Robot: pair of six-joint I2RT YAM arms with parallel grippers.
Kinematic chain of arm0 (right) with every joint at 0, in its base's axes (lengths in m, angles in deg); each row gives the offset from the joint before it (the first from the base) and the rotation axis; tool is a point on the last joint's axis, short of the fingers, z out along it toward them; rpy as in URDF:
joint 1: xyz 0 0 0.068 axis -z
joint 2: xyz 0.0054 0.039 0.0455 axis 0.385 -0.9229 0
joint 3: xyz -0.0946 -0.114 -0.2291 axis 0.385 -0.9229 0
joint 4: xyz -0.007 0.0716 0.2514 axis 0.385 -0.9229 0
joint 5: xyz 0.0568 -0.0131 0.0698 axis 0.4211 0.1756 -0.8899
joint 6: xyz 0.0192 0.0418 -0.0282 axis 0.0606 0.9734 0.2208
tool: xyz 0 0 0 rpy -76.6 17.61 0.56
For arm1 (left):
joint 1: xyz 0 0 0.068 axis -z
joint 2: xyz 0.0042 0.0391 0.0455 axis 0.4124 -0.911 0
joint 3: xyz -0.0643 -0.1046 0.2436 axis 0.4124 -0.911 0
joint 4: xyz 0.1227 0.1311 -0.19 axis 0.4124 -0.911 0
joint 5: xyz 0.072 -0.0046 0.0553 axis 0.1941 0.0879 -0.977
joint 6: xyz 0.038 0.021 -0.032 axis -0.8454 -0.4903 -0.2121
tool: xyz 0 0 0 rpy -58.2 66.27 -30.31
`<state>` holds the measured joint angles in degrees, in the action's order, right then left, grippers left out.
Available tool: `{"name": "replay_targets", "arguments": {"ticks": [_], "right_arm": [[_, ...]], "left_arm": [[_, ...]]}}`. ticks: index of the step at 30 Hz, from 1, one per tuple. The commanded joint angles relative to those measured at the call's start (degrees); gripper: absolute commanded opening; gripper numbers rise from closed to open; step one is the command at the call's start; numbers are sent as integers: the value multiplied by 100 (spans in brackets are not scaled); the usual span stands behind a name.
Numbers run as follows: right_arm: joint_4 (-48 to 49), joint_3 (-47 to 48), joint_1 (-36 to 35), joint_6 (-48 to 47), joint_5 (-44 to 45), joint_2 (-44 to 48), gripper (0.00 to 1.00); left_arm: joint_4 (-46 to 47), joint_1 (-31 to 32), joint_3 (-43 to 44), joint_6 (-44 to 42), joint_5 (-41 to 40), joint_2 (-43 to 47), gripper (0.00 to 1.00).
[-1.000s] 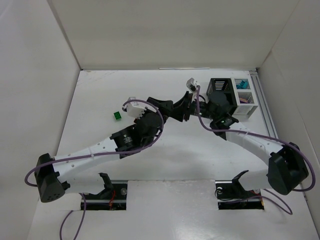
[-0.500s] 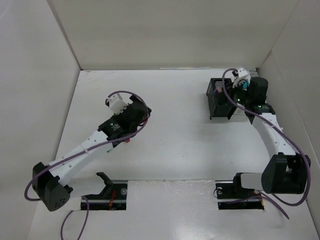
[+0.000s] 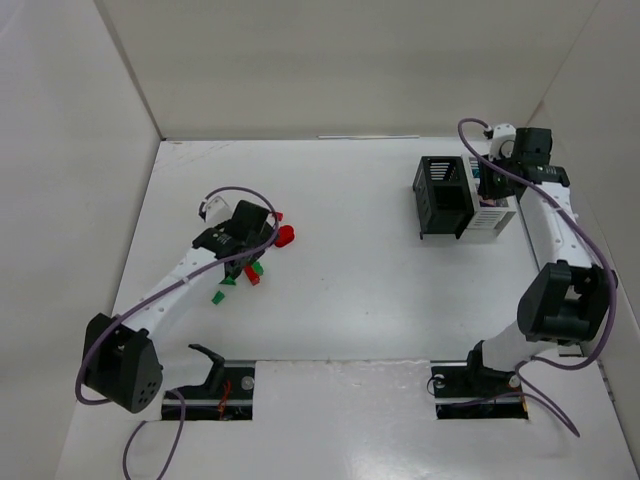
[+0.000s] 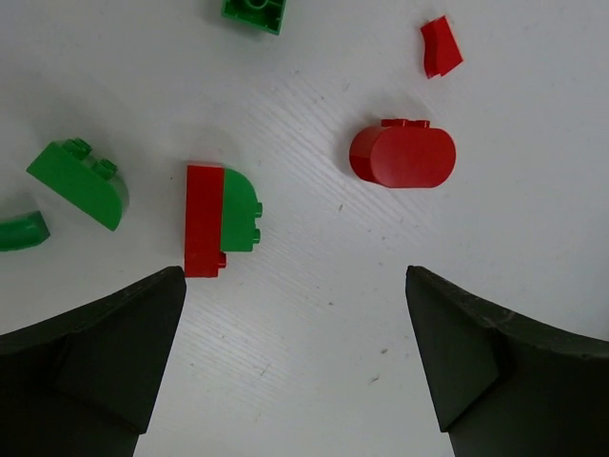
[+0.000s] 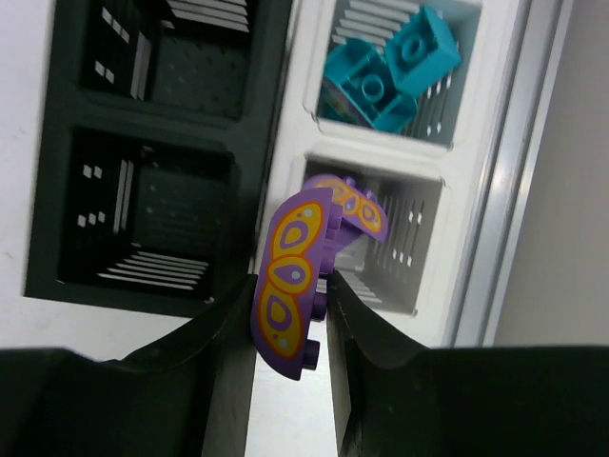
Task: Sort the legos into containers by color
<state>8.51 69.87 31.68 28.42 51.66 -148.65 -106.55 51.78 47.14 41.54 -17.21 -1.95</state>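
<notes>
My left gripper (image 3: 250,252) is open and empty, low over a scatter of red and green legos. In the left wrist view the gripper (image 4: 295,286) frames bare table; a joined red and green brick (image 4: 221,217) lies by the left fingertip, and a rounded red brick (image 4: 402,154), a small red piece (image 4: 441,46) and green bricks (image 4: 78,181) lie beyond. My right gripper (image 3: 493,185) is shut on a purple brick with yellow patterns (image 5: 290,286), above the seam between the black bins (image 5: 143,143) and the white bins (image 5: 476,190). One white bin holds teal bricks (image 5: 390,67); the other holds a purple piece (image 5: 357,209).
The bin cluster (image 3: 443,195) stands at the back right, close to the right wall. White walls enclose the table on three sides. A metal rail (image 5: 514,171) runs beside the white bins.
My left arm has pulled back to the left, and the red and green legos now show beside it. My right arm has swung right and back, over the white bins.
</notes>
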Motion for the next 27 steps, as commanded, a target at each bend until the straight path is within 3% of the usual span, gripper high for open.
{"name": "replay_targets", "arguments": {"ticks": [1, 10, 13, 21, 22, 27], "right_arm": [[-475, 407, 98, -165, 604, 47, 12], [-721, 670, 151, -296, 781, -471, 19], [-721, 785, 204, -297, 728, -604, 24], [-669, 846, 204, -359, 728, -718, 57], [-668, 846, 204, -359, 728, -718, 67], [-554, 715, 204, -411, 526, -534, 74]], "left_arm": [[-172, -96, -59, -164, 244, -31, 100], [48, -1168, -174, -498, 718, -400, 100], [197, -1239, -174, -673, 719, -400, 100], [198, -1414, 99, -806, 587, -778, 100], [198, -1511, 99, -806, 665, -839, 100], [522, -1687, 168, -868, 842, -962, 100]]}}
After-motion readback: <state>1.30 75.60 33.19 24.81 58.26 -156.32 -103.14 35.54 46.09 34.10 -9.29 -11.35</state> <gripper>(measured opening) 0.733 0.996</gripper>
